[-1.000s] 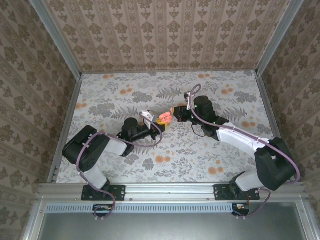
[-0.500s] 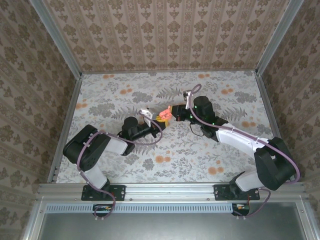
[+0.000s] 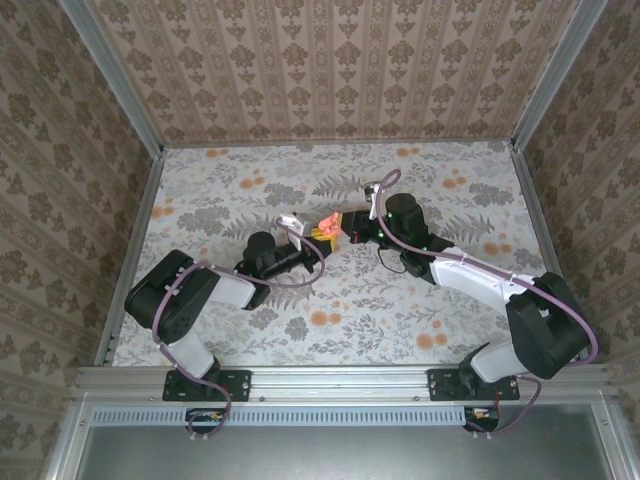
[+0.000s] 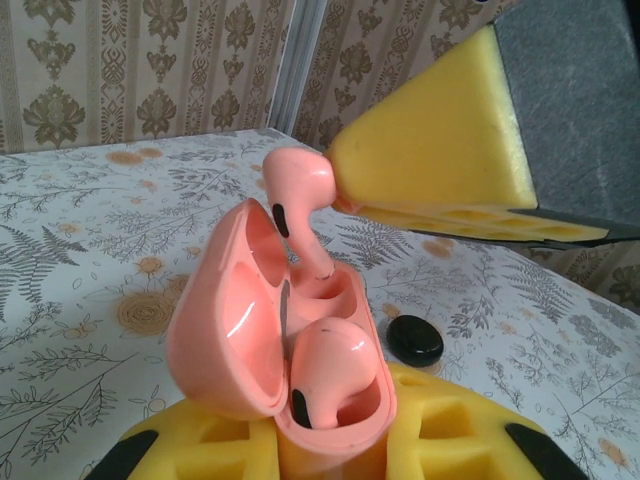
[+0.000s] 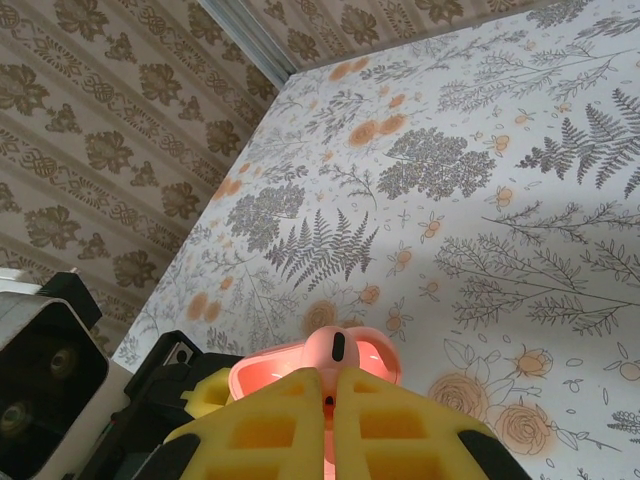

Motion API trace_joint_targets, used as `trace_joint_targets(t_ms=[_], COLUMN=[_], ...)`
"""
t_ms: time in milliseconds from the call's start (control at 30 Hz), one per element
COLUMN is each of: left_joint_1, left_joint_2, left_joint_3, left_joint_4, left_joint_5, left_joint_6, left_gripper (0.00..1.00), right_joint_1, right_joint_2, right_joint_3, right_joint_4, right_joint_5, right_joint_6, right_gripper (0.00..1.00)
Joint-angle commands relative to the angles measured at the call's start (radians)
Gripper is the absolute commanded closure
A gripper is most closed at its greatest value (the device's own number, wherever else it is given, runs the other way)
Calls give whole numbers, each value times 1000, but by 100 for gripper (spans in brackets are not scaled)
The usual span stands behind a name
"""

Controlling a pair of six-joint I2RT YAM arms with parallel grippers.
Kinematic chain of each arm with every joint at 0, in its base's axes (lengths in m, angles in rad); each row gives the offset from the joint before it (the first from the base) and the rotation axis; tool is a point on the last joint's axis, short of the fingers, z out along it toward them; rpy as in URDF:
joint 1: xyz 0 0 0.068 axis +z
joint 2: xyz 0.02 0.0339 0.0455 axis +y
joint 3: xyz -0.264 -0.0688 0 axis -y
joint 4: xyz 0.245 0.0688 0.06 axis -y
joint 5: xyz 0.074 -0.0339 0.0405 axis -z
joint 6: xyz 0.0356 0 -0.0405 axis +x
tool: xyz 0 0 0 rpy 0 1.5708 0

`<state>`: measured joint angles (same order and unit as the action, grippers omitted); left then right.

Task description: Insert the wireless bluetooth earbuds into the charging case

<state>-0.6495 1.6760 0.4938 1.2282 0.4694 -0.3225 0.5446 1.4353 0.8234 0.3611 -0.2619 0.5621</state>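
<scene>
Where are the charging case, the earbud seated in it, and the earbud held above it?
charging case [image 4: 205,345]: left wrist view, outside of open lid.
seated earbud [image 4: 335,365]: left wrist view, rounded head.
held earbud [image 4: 300,185]: left wrist view, rounded head.

flat table [image 3: 230,190] of pale floral print, grey ferns and orange blooms from near edge to far. lying directly on it near the middle, one small glossy black disc [image 4: 415,340].

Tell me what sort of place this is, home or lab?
Most likely a robot test cell dressed to look domestic. The wallpapered walls are panels set in an aluminium frame, the floral table fills the enclosure, and the left arm and right arm are bolted to its near rail.
</scene>
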Motion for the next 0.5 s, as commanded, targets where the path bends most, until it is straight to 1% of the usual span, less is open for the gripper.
trace_joint_targets(t_ms=[0, 467], left_joint_1=[1, 5], left_joint_2=[-31, -55], left_joint_3=[26, 30], left_joint_4=[52, 53], left_joint_5=[-10, -25], left_joint_6=[-30, -30], left_gripper=[88, 88], right_joint_1=[8, 8], right_joint_2=[6, -13], right_joint_3=[-15, -39], right_joint_4=[32, 29], right_joint_5=[0, 0], right_joint_6=[13, 4], right_gripper=[92, 92])
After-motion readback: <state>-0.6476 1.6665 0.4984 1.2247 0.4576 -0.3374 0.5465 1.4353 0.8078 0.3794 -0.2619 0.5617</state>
